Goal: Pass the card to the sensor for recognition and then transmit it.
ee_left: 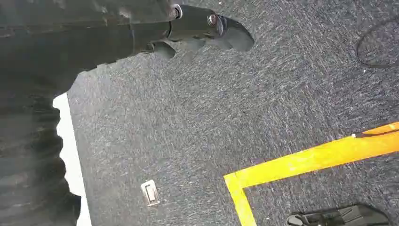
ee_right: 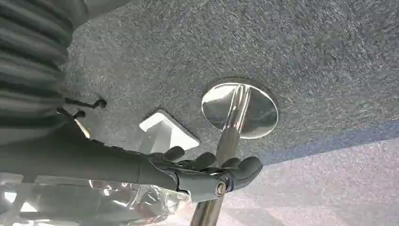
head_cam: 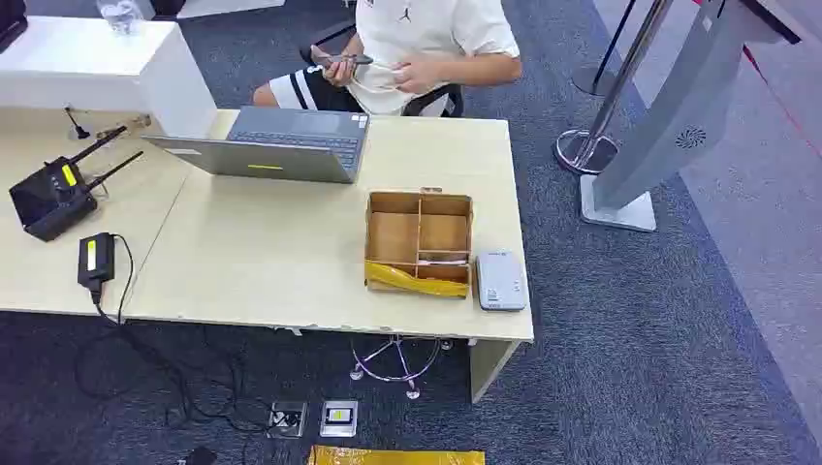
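Note:
A white card reader (head_cam: 500,281) lies flat at the desk's near right corner. Beside it stands an open cardboard box (head_cam: 419,242) with several compartments. A pale card (head_cam: 441,260) lies in the near right compartment, and a yellow strip (head_cam: 412,279) runs along the box's front. My left hand (ee_left: 202,26) hangs over the grey carpet, fingers stretched out and holding nothing. My right hand (ee_right: 211,172) also hangs over the carpet, fingers apart and holding nothing.
A grey laptop (head_cam: 281,145) sits open at the desk's far side, with a person seated behind it. A black router (head_cam: 53,199) and a power brick (head_cam: 95,260) lie on the left. A chrome post base (ee_right: 240,107) and a grey kiosk (head_cam: 669,126) stand right of the desk.

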You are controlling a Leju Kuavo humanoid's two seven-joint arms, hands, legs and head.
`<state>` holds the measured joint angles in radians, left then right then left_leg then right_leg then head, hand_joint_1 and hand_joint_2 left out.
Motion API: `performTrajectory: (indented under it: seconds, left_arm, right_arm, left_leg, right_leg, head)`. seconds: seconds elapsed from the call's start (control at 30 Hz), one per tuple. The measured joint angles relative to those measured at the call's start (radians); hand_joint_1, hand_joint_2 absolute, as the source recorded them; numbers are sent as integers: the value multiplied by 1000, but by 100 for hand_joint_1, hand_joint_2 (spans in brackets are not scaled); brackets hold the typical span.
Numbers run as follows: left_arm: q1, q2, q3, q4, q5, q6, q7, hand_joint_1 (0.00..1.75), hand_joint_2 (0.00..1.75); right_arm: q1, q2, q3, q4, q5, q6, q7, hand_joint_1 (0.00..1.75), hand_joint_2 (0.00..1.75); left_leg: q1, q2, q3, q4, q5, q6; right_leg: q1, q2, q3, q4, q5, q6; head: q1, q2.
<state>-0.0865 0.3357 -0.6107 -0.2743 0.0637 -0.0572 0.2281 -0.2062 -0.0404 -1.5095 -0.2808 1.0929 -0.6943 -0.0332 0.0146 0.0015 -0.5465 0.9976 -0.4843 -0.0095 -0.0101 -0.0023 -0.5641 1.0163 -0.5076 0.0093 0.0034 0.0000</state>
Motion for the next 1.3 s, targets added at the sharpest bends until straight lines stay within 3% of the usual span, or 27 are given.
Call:
performTrajectory:
  seconds: [0.8, 0.83, 0.9, 1.0, 1.03, 1.13, 1.3]
  left_arm:
    - [0, 5, 0, 0, -10, 5, -5, 0, 175]
    - [0, 5, 0, 0, 21, 5, -5, 0, 175]
    - [1, 2, 21, 0, 186, 22, -4, 0, 175]
    - [2, -19, 123, 0, 476, 106, -28, 0, 175]
    - [2, -26, 159, 1, 493, 124, -48, 0, 175]
    - [3, -42, 222, 2, 451, 143, -71, 0, 175]
    - [4, -48, 238, 3, 335, 100, -3, 0, 175]
  right_arm:
    - [0, -8, -1, 0, 2, 0, 12, 0, 175]
    - [0, -8, -1, 0, 4, 0, 12, 0, 175]
    - [0, -9, 0, 1, 10, 0, 16, 0, 175]
    - [0, -15, 1, 15, 16, 0, 26, 0, 175]
    - [0, -18, 1, 19, 20, 0, 28, 0, 175]
    - [0, -21, 4, 29, 22, 0, 34, 0, 175]
    - [0, -28, 10, 44, 12, 0, 19, 0, 175]
  left_leg:
    - [0, 0, 0, 0, 0, 0]
    - [0, 0, 0, 0, 0, 0]
    - [0, 0, 0, 0, 0, 0]
    - [0, 0, 0, 0, 0, 0]
    - [0, 0, 0, 0, 0, 0]
    - [0, 0, 0, 0, 0, 0]
    - [0, 0, 0, 0, 0, 0]
  right_leg:
    - [0, 0, 0, 0, 0, 0]
    - [0, 0, 0, 0, 0, 0]
    - [0, 0, 0, 0, 0, 0]
    - [0, 0, 0, 0, 0, 0]
    - [0, 0, 0, 0, 0, 0]
    - [0, 0, 0, 0, 0, 0]
    - [0, 0, 0, 0, 0, 0]
  head:
    - [0, 0]
    - [0, 0]
    - [0, 0]
    - [0, 0]
    - [0, 0]
    - [0, 0]
    - [0, 0]
